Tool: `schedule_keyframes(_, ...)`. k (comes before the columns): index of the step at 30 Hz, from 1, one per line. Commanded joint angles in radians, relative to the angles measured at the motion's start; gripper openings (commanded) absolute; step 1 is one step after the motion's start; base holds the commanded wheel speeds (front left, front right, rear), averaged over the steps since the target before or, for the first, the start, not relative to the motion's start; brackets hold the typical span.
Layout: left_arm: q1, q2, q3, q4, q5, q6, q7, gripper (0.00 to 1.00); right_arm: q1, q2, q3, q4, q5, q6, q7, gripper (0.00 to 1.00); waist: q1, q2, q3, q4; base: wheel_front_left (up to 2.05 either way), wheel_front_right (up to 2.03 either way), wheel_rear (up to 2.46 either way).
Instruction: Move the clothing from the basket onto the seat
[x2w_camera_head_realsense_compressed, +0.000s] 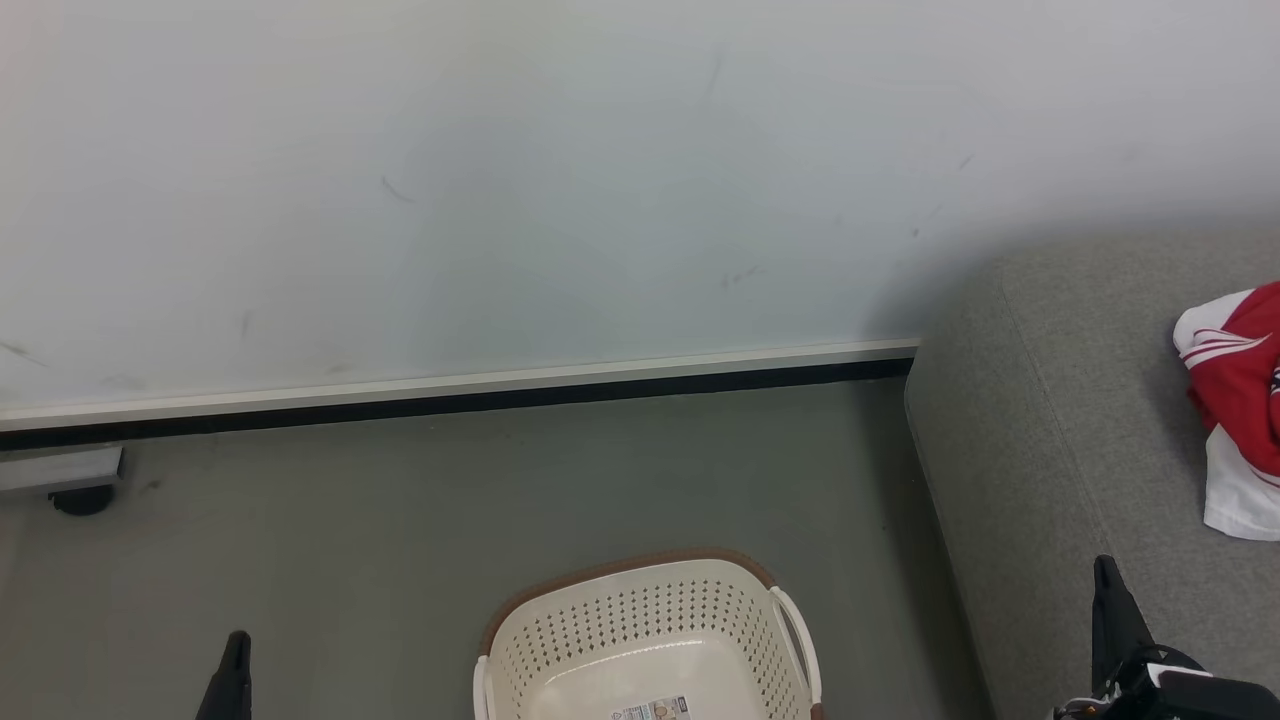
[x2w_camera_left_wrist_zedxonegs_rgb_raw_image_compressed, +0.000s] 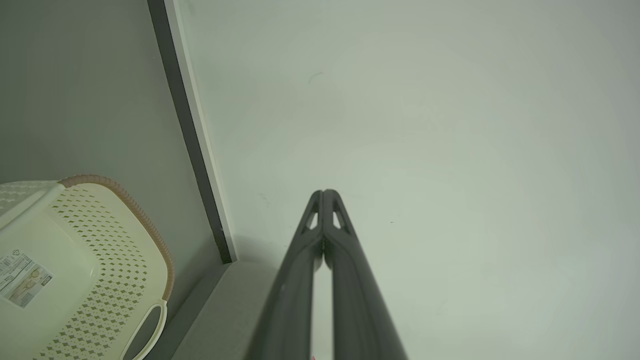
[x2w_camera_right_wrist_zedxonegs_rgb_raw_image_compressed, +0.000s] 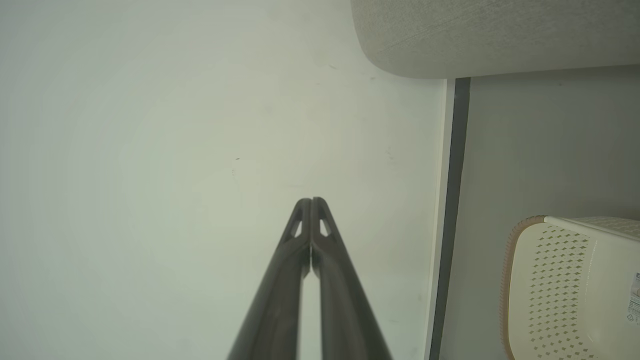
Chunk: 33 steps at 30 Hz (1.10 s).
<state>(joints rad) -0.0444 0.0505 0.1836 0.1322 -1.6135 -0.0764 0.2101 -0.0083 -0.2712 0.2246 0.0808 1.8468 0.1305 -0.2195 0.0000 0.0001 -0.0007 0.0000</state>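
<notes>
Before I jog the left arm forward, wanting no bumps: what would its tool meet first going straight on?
Probably the pale scuffed wall: the left tool, fingers together, points at it, nothing between. The cream perforated plastic basket sits off to the side. Distance unclear.

A scuffed pale wall (x2w_camera_head_realsense_compressed: 600, 150) meets the grey-green floor (x2w_camera_head_realsense_compressed: 400, 520) along a black-and-white skirting strip (x2w_camera_head_realsense_compressed: 450, 395).

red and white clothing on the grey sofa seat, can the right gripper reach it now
Probably yes: the right gripper hangs by the grey fabric seat, with bare cushion between it and the red-and-white clothing, though it is shut.
</notes>
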Motion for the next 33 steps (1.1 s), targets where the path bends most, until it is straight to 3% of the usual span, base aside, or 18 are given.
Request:
schedule_keyframes(1, -0.006, -0.001, 0.003, 0.000, -0.003, -0.002, 0.000, 0.00, -0.003, -0.007, 0.004, -0.003, -0.001, 0.000, -0.002, 0.00, 0.0000, -0.0001, 0.000, 0.000, 0.00, 0.00, 0.00)
schedule_keyframes(33, -0.005, -0.001, 0.003, -0.001, -0.003, -0.002, 0.000, 0.00, -0.006, -0.020, 0.018, -0.009, 0.013, 0.000, -0.017, 0.00, 0.0000, -0.0001, 0.000, 0.000, 0.00, 0.00, 0.00)
